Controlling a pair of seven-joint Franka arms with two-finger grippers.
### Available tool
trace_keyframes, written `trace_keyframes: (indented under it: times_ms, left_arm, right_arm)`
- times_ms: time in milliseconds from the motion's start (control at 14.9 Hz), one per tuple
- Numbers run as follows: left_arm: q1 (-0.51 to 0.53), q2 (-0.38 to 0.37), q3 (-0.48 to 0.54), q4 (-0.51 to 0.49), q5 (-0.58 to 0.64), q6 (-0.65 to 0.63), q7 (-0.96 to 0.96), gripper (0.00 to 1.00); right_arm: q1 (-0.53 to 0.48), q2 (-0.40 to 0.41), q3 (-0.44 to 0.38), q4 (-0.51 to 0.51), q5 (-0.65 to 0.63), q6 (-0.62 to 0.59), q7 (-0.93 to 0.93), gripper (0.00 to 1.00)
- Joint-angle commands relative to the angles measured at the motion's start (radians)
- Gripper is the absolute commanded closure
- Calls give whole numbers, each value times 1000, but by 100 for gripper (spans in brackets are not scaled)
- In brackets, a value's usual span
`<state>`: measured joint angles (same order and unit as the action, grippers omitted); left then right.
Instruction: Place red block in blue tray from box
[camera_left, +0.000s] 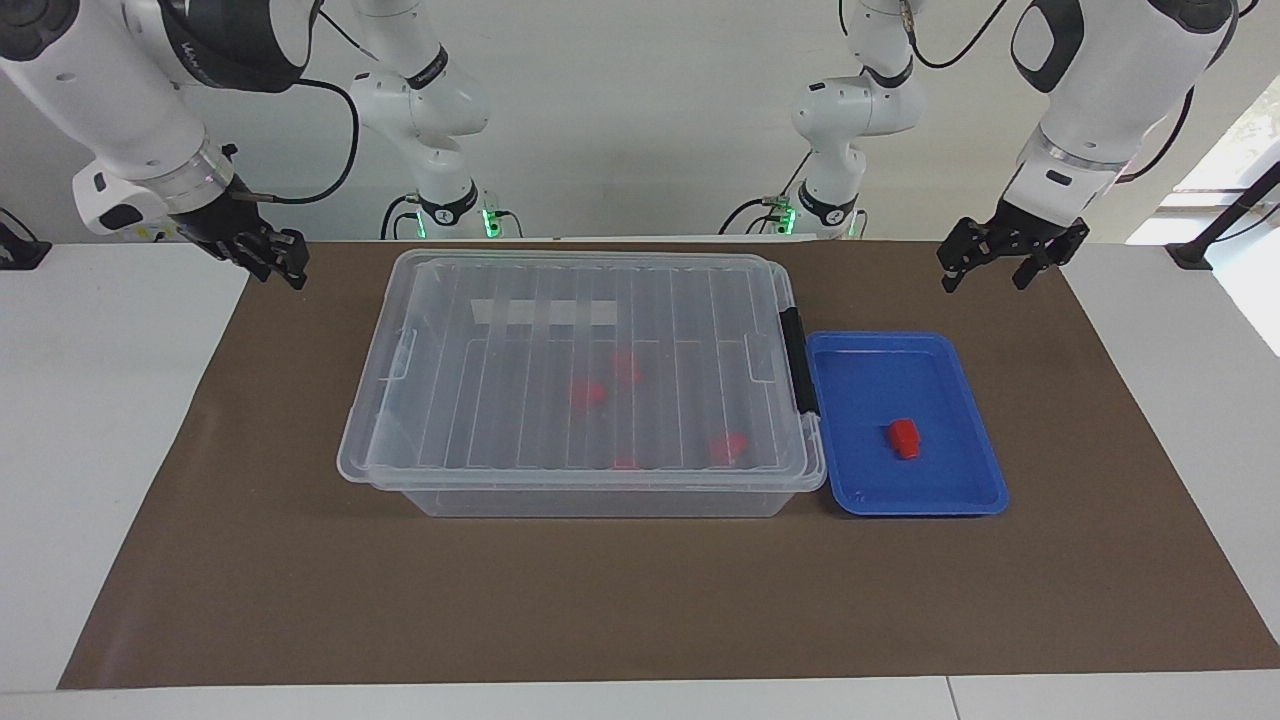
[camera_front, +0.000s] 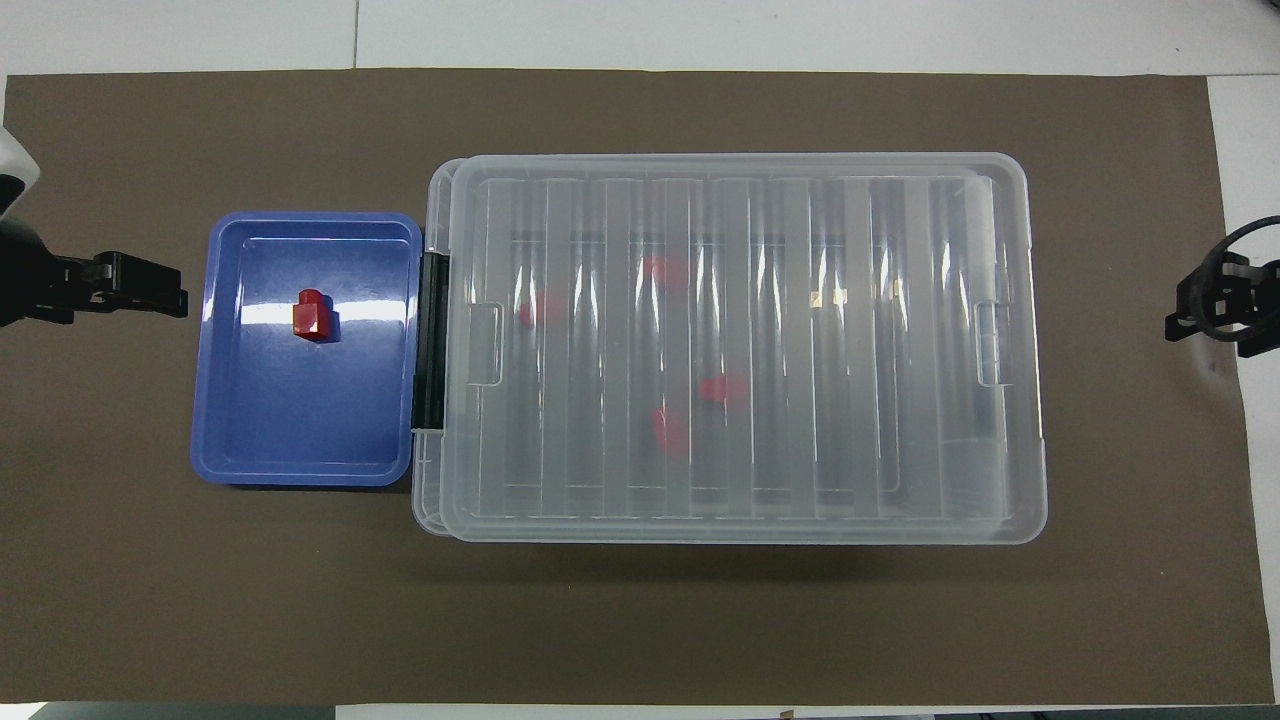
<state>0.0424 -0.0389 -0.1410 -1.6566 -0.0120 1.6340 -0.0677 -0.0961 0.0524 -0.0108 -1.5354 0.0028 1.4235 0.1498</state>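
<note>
Red block (camera_left: 904, 437): in the blue tray (camera_left: 975, 495), lying flat near the tray's middle; below the left gripper and toward the box from it.
Long axis: roughly along the tray's long side, narrower end pointing away from the robots.
Blue tray: touching the box (camera_left: 590, 495) at the latch (camera_left: 797, 360) end, toward the left arm's end of the table.
Other red blocks (camera_left: 588, 391): four seen blurred through the ribbed lid (camera_left: 520, 300), inside the box; lid lying in place on top.
Left gripper (camera_left: 1010, 262): raised above the brown mat (camera_left: 640, 600) beside the tray; fingers spread apart, holding nothing; the nearer hand to the block.
Right gripper (camera_left: 268, 255): raised off the box's other short end, over the mat's edge; at least partly open, exact aperture and any finger motion impossible to tell; nothing visibly held.
Open room: bare mat all round box and tray; both hands clear of the rims.
Judgement: block already in the tray, task apparently complete.
</note>
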Motion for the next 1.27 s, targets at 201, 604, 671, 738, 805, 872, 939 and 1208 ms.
trace_keyframes:
  times_ms: [201,604,671,738,805,872,939,1208]
  left_arm:
    - [10,-24,-5,-20,-3,-10,6,0]
    - [10,-25,-3,-20,-2,-10,8,0]
    - [10,-26,-3,-20,-3,-10,6,0]
    - [10,-26,-5,-20,-3,-10,8,0]
    - [10,-26,-3,-20,-3,-10,8,0]
    - [8,-26,-3,-20,-2,-10,6,0]
    - [8,-26,-3,-20,-2,-10,6,0]
    - [10,-26,-3,-20,-2,-10,6,0]
  right_arm:
    - [-7,18,23,37,2,9,-19,0]
    - [-7,21,29,35,0,3,-22,0]
    - [-7,21,31,37,0,3,-30,0]
    - [-7,21,31,37,0,3,-39,0]
    - [-7,21,31,37,0,6,-45,0]
    - [-7,21,31,37,0,9,-45,0]
    - [-7,21,31,37,0,9,-53,0]
    - [-7,21,29,37,2,11,-61,0]
